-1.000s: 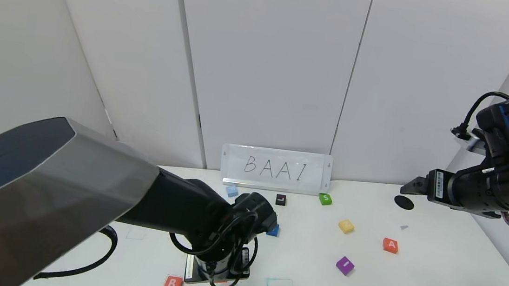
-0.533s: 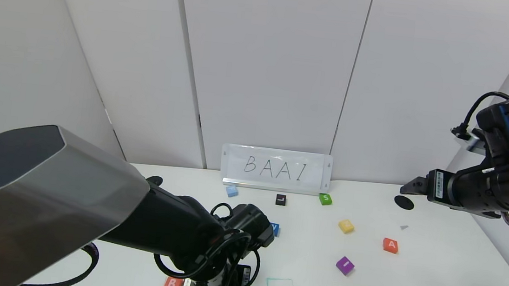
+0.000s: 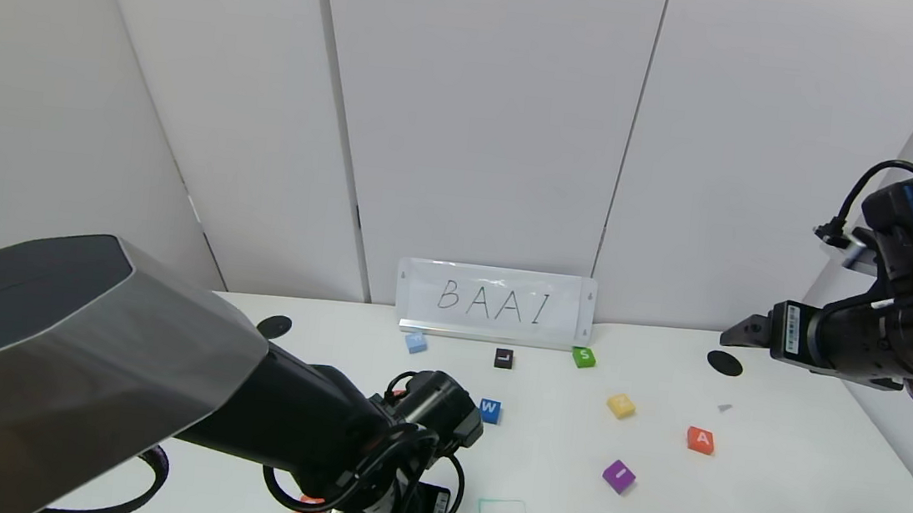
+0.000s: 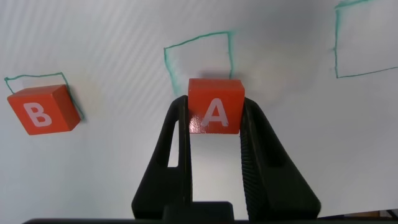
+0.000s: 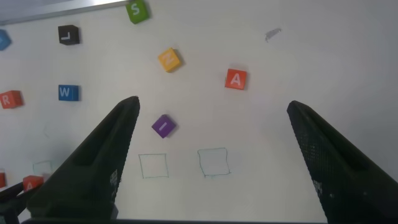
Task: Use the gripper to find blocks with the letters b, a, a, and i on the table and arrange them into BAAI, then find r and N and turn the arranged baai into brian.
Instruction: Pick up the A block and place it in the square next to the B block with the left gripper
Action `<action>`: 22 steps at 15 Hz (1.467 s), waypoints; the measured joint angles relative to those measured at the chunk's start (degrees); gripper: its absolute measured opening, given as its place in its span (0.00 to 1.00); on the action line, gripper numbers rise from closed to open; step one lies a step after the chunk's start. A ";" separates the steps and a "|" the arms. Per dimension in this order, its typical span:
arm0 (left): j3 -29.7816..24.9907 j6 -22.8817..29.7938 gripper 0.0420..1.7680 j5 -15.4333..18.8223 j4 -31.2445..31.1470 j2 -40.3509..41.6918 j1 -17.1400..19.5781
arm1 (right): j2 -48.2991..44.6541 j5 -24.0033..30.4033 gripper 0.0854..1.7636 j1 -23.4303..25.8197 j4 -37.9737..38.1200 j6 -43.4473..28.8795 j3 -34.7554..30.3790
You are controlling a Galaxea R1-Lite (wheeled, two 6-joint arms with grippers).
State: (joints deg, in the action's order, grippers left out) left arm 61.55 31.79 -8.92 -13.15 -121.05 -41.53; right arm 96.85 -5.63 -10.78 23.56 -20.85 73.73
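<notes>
The table [image 3: 777,489] is white, marked with thin green hand-drawn squares and black round holes. In the left wrist view, an orange-red A block [image 4: 215,106] with a white letter sits at centre between black fingers [image 4: 171,146], and an orange-red B block [image 4: 43,109] lies at left. In the head view's lower right — a purple I block [image 3: 618,476], a second orange-red A block [image 3: 700,440], a yellow block [image 3: 621,405]. Toward centre — a blue W block [image 3: 489,410], a green S block [image 3: 583,357], a black L block [image 3: 504,358], a pale blue block [image 3: 415,342]. The orange-red R block [image 5: 10,99] shows at the right wrist view's left edge.

Four orange-red blocks [image 3: 700,440] (B, A, A, R), six other-coloured blocks [image 3: 618,476], two black holes [image 3: 724,363], one sign [image 3: 494,304].
</notes>
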 joint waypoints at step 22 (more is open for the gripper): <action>2.69 -0.12 0.27 1.38 0.51 -3.91 2.15 | -0.06 0.00 0.97 -0.09 0.00 0.02 -0.09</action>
State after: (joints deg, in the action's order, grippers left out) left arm 64.24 31.67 -7.55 -12.64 -124.97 -39.39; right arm 96.79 -5.63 -10.86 23.56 -20.82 73.64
